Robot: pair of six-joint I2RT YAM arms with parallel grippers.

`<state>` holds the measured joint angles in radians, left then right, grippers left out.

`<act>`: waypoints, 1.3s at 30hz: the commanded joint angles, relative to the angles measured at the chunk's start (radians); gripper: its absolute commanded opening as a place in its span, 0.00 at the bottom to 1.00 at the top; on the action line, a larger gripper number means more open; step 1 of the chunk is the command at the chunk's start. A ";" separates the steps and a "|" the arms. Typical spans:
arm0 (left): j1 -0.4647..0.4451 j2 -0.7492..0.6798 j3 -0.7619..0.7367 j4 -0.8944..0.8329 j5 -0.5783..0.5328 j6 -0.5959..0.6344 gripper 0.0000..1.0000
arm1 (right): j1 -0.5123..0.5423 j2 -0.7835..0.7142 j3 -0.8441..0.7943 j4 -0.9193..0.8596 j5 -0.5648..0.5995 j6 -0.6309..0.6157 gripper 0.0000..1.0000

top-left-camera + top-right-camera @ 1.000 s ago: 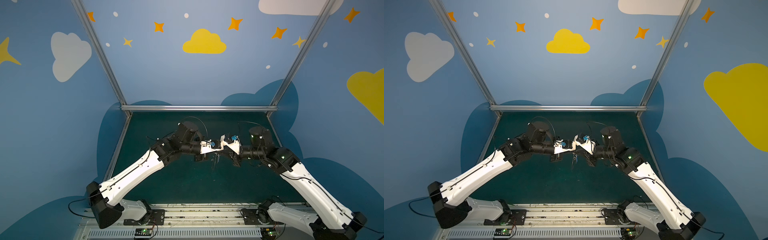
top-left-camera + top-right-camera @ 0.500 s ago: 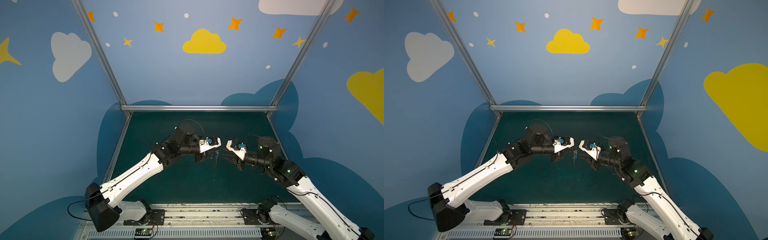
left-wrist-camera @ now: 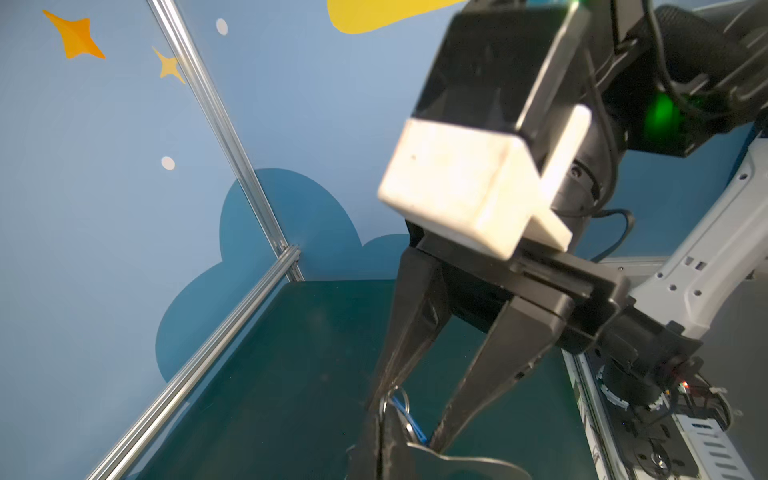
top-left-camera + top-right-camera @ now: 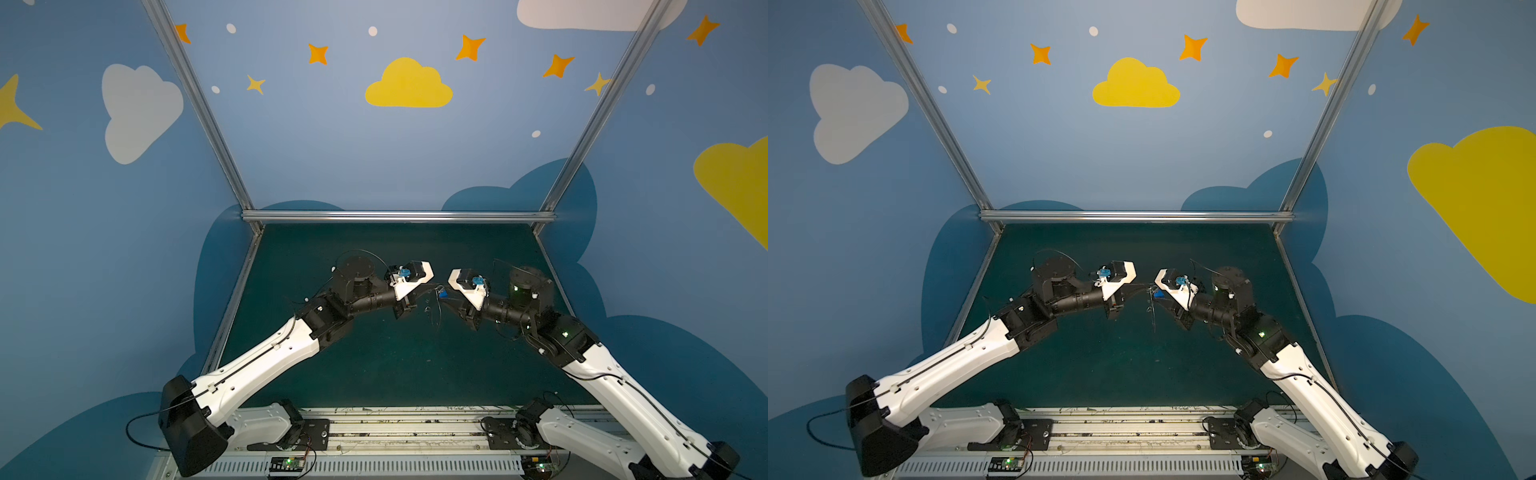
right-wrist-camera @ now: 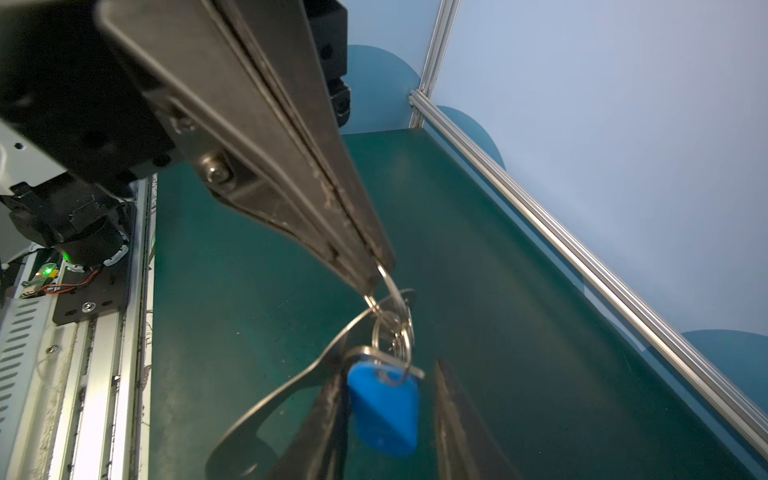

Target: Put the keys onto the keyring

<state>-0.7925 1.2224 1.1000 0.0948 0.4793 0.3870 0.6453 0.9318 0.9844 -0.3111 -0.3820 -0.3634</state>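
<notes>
one keyring (image 3: 465,469) clenched by left gripper (image 5: 372,274); right gripper (image 3: 410,417) spread; mat (image 4: 374,374) roomy below.

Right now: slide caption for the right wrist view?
Shut left end effector pinches the keyring by a wire ring; blue-tagged keys hang within the open right end effector.

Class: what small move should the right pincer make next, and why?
Probably close the right pincer on the blue tag. Its jaws stand open on either side of the tag, while the left pincer, shut on a wire ring, holds it up.
</notes>
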 commanded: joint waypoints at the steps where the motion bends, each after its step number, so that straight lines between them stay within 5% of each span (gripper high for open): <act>1: -0.004 -0.023 -0.002 0.091 -0.032 -0.040 0.03 | 0.007 -0.007 -0.020 0.064 0.014 0.028 0.37; 10: -0.007 -0.020 -0.021 0.146 -0.061 -0.067 0.03 | 0.010 -0.005 -0.021 0.095 0.084 0.037 0.39; 35: -0.011 0.018 -0.027 0.261 -0.116 -0.195 0.03 | 0.026 -0.021 -0.047 0.139 0.133 -0.033 0.00; 39: -0.012 0.025 -0.036 0.294 -0.121 -0.228 0.03 | 0.039 -0.021 -0.052 0.150 0.144 -0.064 0.00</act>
<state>-0.8013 1.2453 1.0695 0.3046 0.3698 0.2012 0.6724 0.9207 0.9443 -0.1822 -0.2451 -0.3965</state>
